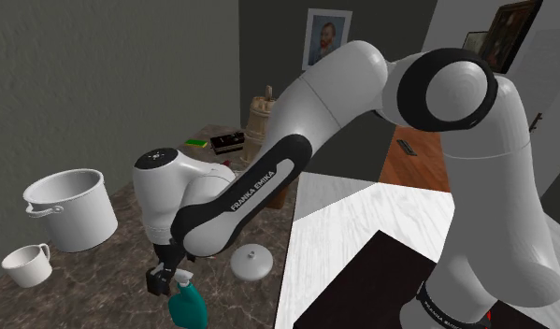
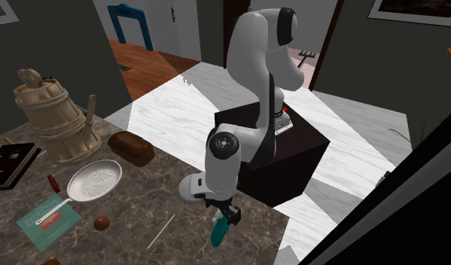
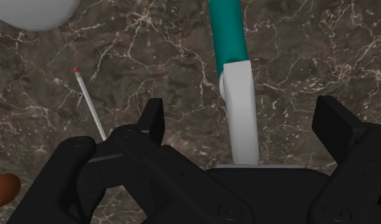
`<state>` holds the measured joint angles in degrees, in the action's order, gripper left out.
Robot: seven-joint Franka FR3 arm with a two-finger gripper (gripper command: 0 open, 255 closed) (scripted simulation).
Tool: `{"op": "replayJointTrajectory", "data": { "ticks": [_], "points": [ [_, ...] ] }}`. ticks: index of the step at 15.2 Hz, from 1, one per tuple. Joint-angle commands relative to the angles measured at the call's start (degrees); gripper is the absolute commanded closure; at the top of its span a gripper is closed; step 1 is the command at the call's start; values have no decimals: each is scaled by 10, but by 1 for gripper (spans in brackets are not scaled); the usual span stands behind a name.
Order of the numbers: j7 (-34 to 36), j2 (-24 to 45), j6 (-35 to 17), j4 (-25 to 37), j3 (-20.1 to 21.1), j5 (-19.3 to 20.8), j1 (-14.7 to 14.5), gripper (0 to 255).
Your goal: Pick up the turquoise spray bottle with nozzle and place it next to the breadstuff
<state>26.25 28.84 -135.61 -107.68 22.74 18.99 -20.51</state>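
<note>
Near the spray bottle (image 3: pixel 228 38), a thin stick (image 3: pixel 90 105) and brown ball (image 3: pixel 4 189)

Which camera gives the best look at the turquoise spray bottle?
The wrist view: the spray bottle is close, turquoise body and white nozzle head plain inside the open gripper. The shoulder view catches it at the bottom edge; the second exterior view shows it small and tilted.

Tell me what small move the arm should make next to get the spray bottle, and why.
Probably shut the end effector now. In the wrist view its fingers stand apart, with the white nozzle head of the turquoise spray bottle between them and touching neither, so the bottle looks lined up but is not yet held.
</note>
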Motion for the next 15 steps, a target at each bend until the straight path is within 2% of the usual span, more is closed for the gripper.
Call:
{"op": "replayJointTrajectory", "data": {
  "ticks": [1, 9, 10, 15],
  "points": [
    [4, 10, -8, 2, -4, 5, -3, 0],
    [4, 10, -8, 2, -4, 5, -3, 0],
    [4, 10, -8, 2, -4, 5, -3, 255],
    [4, 10, -8, 2, -4, 5, -3, 255]
  ]
}}
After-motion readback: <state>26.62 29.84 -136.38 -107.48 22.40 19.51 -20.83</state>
